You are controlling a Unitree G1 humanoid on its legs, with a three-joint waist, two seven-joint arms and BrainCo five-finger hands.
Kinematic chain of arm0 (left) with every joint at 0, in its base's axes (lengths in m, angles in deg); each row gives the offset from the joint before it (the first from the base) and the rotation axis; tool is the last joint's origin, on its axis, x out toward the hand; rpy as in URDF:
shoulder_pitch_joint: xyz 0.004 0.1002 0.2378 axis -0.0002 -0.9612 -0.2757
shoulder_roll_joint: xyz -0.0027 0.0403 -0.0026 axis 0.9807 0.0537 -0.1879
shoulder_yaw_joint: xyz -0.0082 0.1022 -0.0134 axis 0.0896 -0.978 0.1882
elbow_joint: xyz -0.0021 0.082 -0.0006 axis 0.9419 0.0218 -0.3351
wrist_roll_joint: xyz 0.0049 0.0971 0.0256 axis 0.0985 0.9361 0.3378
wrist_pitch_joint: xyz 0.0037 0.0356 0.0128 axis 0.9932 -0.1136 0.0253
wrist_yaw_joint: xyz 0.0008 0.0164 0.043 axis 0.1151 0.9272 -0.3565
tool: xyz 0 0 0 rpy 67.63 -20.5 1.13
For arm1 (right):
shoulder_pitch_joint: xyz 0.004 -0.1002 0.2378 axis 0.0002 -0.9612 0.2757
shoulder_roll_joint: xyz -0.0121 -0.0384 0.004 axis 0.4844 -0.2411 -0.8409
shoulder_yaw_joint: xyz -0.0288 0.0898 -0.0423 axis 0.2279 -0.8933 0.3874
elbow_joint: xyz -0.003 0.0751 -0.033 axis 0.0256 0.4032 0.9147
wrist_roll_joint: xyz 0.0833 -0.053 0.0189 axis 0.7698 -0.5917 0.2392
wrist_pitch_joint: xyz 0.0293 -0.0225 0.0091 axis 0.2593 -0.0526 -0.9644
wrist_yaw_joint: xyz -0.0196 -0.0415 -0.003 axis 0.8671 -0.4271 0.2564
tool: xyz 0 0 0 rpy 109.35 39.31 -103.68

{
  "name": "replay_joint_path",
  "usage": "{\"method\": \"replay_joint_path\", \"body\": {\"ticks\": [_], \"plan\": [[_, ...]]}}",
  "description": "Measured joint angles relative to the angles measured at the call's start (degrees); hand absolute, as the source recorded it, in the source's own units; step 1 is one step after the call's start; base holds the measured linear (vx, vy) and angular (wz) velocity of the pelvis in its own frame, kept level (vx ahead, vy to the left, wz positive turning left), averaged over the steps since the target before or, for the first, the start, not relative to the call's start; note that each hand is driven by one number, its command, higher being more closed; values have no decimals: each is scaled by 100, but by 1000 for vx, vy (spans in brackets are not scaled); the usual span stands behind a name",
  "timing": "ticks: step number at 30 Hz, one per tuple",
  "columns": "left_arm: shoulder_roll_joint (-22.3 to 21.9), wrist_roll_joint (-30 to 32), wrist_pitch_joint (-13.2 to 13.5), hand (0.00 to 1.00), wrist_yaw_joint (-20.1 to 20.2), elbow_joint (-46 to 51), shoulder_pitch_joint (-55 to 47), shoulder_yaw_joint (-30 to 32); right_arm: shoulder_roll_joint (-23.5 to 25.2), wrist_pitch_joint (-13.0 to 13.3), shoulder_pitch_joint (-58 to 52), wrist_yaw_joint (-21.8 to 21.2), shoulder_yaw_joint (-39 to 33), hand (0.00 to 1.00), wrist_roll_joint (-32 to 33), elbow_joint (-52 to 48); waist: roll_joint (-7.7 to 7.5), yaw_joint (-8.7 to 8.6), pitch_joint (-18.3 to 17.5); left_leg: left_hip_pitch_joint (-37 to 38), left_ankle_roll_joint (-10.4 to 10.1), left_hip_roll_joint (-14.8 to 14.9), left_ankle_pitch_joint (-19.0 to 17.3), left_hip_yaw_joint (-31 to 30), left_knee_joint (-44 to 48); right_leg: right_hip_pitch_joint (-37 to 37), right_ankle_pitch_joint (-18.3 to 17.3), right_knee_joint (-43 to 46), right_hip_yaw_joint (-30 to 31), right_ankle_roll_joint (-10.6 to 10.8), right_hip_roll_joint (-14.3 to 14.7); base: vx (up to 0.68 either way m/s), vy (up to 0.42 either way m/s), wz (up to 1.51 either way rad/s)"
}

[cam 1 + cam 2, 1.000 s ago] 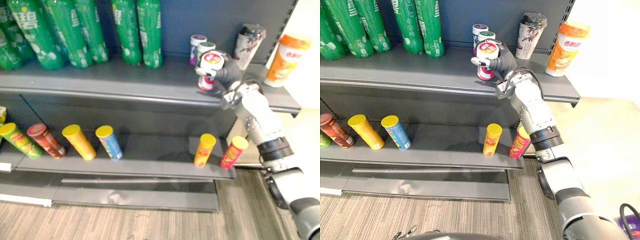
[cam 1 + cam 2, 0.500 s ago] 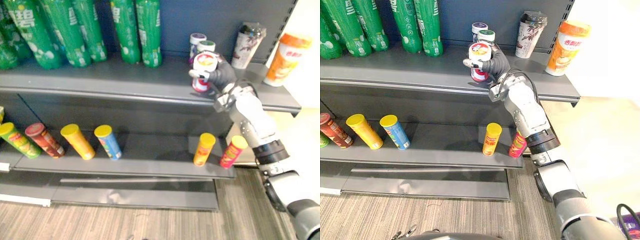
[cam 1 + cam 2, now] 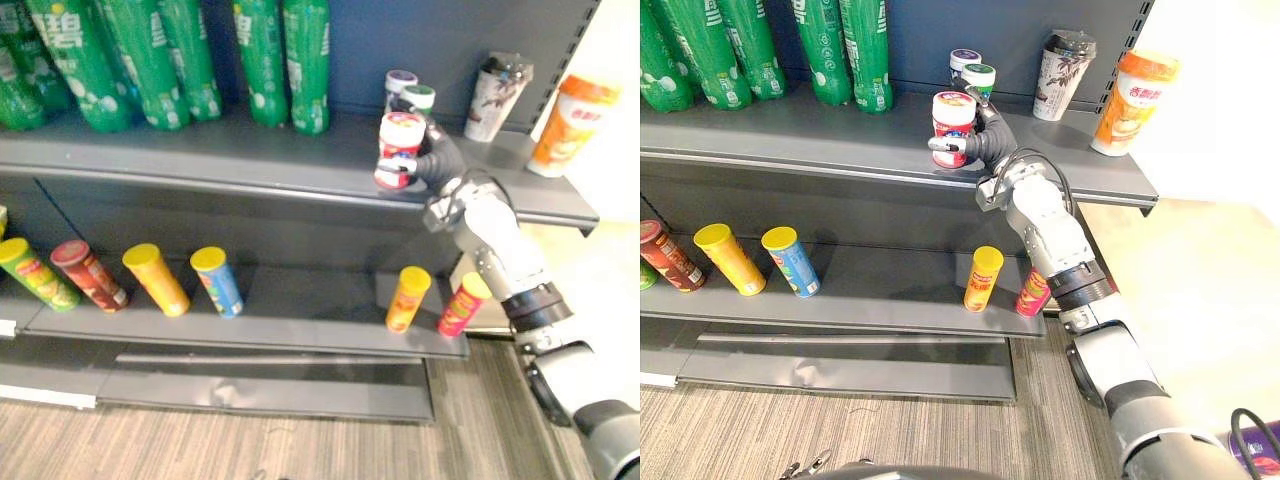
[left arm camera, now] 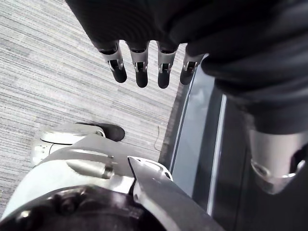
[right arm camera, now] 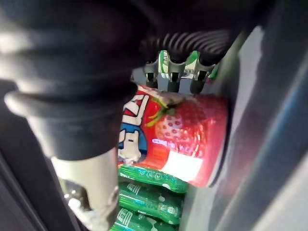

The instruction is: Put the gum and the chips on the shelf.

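Gum [image 3: 953,127]: small rigid tub, likely light and slick-sided, standing on the shelf, let go, the right hand [image 3: 991,144] open around it; mid-body hold suits; left hand [image 4: 144,67] slack.

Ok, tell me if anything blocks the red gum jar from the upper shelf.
Nothing visible does. The right hand has released the gum jar on a bare patch of the upper shelf near its front edge; two small jars stand behind it.

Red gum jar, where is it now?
In the eye views the red gum jar stands, released by the right hand, on the right half of the upper shelf, in front of two small lidded jars.
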Motion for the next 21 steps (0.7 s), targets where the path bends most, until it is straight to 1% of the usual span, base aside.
{"method": "replay_joint_path", "body": {"ticks": [6,15,21], "plan": [[34,1,-1,0,30,7,17,-55,3,121,10,16,-2,0,-3,-7,-21,7,11,-15,-28,4,20,56,0,-66,0,19,35,0,-1,16,14,-5],[78,10,-1,0,53,55,33,-54,2,239,42,123,-8,0,-48,-67,-117,2,79,-2,-64,7,41,110,0,-90,1,17,82,1,3,9,7,-2],[62,22,14,0,93,122,40,-55,-44,244,169,287,-36,0,26,-136,-115,-17,173,-2,-73,20,51,122,0,-103,8,11,83,13,16,1,1,-1]]}}
